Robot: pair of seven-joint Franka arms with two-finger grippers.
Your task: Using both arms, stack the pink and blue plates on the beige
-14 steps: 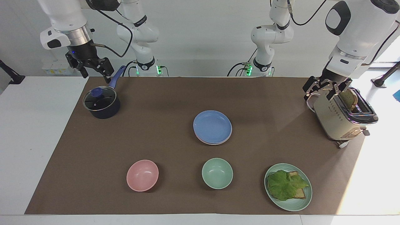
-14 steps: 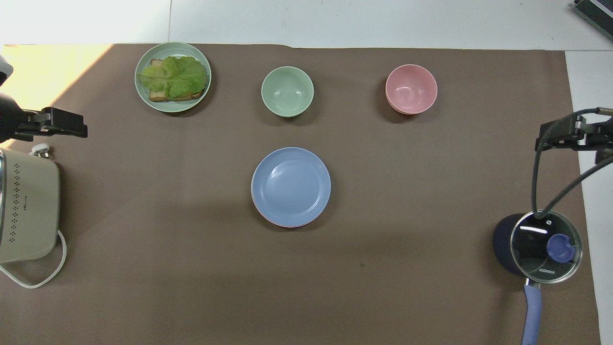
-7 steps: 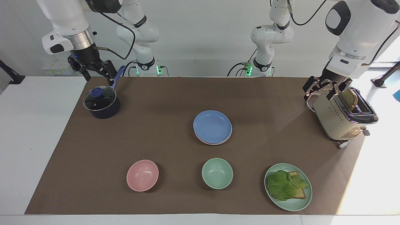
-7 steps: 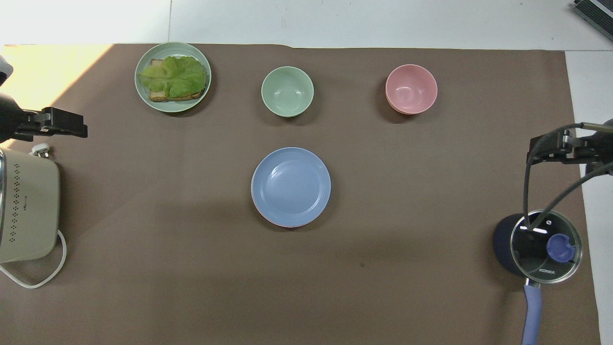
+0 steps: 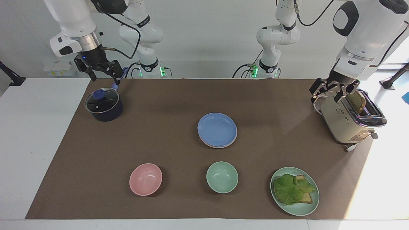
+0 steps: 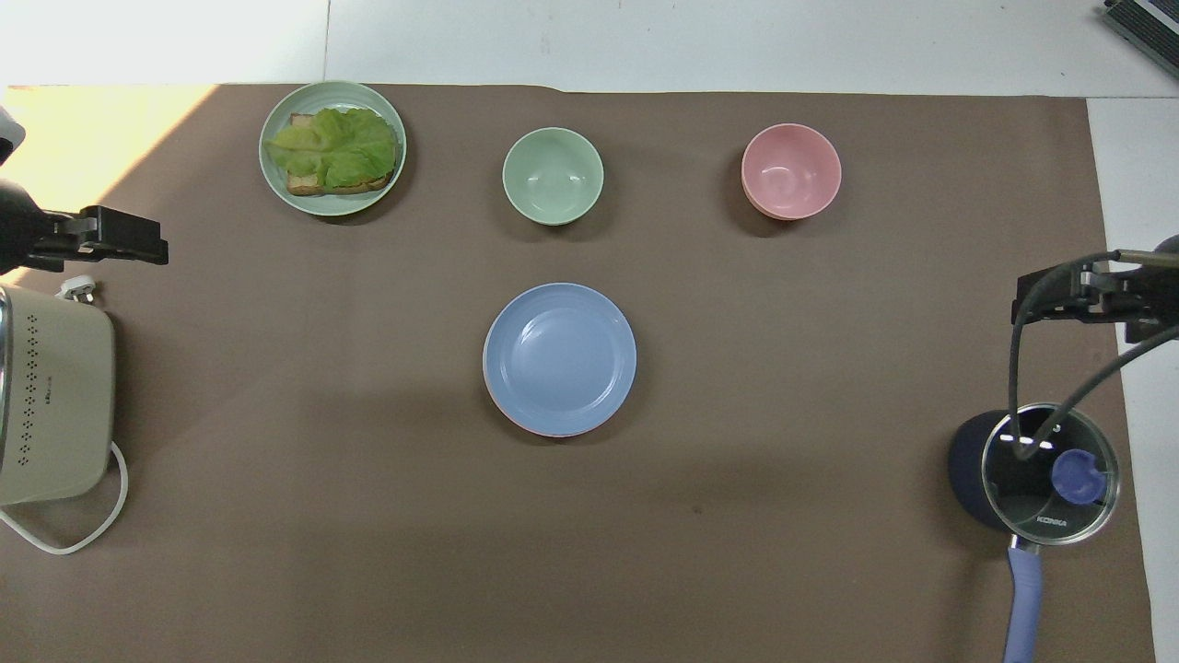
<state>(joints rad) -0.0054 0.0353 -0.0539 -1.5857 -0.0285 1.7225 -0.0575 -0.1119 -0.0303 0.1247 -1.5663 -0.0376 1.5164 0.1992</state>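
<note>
Both sets of jaws hang released and empty: right gripper [image 5: 101,72] over the saucepan [image 5: 104,104], left gripper [image 5: 334,90] over the toaster [image 5: 345,123], blue plate [image 5: 217,129] midway between them, topping the stack.

plates [image 5: 217,129]: two stacked, plus one green [image 5: 303,209]
bowls [image 5: 145,179]: two
saucepan [image 5: 104,105]: one
toaster [image 5: 346,119]: one

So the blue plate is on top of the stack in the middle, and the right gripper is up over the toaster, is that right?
Not quite. The blue plate does top the stack in the middle, but the right gripper is up over the lidded saucepan, not the toaster. The left gripper is the one over the toaster. The facing view shows this.
</note>
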